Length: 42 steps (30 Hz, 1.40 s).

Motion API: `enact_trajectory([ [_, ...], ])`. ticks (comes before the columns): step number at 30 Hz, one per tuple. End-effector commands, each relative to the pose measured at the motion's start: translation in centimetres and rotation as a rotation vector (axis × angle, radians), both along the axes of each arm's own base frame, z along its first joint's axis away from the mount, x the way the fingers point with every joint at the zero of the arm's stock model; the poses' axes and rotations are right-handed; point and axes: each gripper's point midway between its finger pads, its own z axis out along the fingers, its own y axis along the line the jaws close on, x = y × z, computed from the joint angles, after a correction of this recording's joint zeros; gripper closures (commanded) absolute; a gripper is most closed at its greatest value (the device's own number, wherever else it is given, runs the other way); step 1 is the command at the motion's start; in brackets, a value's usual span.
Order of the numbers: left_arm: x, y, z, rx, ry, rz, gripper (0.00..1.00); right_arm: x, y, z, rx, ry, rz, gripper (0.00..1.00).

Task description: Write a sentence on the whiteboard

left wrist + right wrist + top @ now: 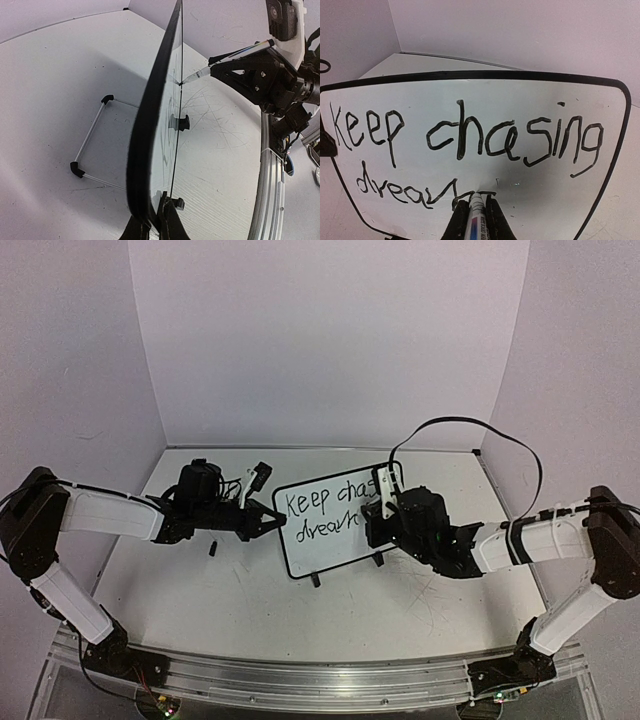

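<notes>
The whiteboard stands upright on its two black feet at mid-table. My left gripper is shut on its left edge; in the left wrist view the fingers pinch the black frame seen edge-on. My right gripper is shut on a marker whose tip touches the board face. The sentence reads "Keep chasing" on the top line and "drea" plus an unfinished stroke below, ending at the tip. The marker also shows meeting the board from the right.
A small black cap lies on the table in front of the left arm. A thin wire bracket with black corners lies behind the board. White walls close the back and sides; a metal rail runs along the near edge.
</notes>
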Motion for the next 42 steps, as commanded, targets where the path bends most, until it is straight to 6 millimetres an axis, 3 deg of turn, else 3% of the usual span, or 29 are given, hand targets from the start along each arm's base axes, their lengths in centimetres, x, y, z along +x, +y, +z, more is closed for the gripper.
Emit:
enact_trajectory([
  [1,2.6,1.9,-1.9,0.132,-0.062,0.110,1.00,0.3,-0.5,-0.3,0.002,0.007,-0.040,1.00],
  [23,2.6,1.9,-2.1,0.136,-0.059,0.110,1.00,0.2,-2.5,-1.5,-0.053,0.017,-0.114,1.00],
  [35,2.7,1.9,-2.0,0.134,-0.058,0.113,1.00,-0.4,0.3,-1.5,-0.006,0.036,-0.026,1.00],
  [42,2.7,2.0,-2.1,0.140,-0.059,0.116,1.00,-0.6,0.0,-0.2,0.024,0.015,-0.033,1.00],
])
